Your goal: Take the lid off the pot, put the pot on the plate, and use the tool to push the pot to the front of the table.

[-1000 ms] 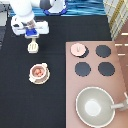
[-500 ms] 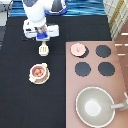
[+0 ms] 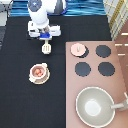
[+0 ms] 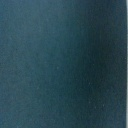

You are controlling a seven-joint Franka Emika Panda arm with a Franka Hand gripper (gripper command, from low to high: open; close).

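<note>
1. My gripper (image 3: 45, 39) hangs over the table (image 3: 20, 100) near the exterior view's top. I read it as pinched on the handle of the tool (image 3: 46, 48), whose slotted head hangs just beneath it toward the view's bottom.
2. The pot (image 3: 38, 72) sits on the plate (image 3: 32, 79), further toward the bottom from the gripper and well apart from it.
3. The lid (image 3: 78, 49) is already off and lies on the stove (image 3: 75, 87), out to the view's right of the gripper.
4. For this step I judge it best to keep the tool's head square and low, and to meet the pot's far wall centrally so that it does not spin off.
5. Count: one gripper, one tool, one pot, one plate, one lid, one sink basin (image 3: 95, 106), and three burners (image 3: 103, 51) showing.
</note>
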